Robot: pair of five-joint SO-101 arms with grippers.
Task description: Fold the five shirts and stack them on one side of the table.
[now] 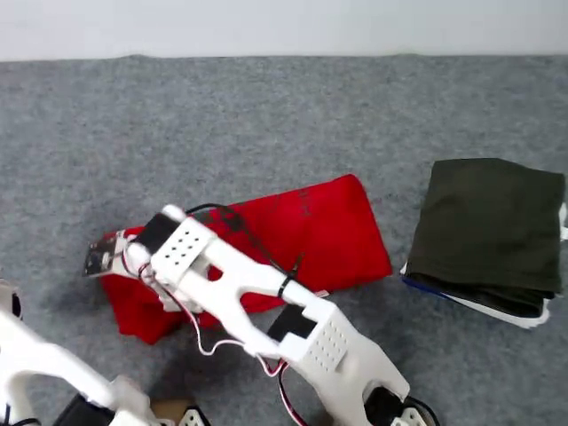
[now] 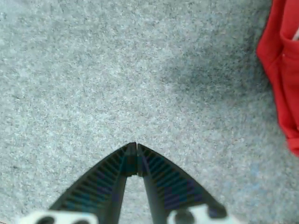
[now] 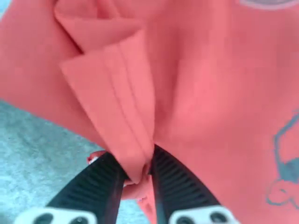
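Folding is in hand on the red shirt (image 1: 328, 235), which lies mid-bench (image 1: 266, 115), close beside the folded stack (image 1: 488, 231) at one side. Right jaws are clamped on a pleat of its cloth. Left jaws are together, empty, over bare bench. The next move likely calls for letting go of the pinched edge and gripping again.

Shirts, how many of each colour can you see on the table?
red shirt: 1
dark green shirt: 1
blue shirt: 1, only an edge shows under the dark green one
white shirt: 1, only an edge shows at the bottom
Total: 4
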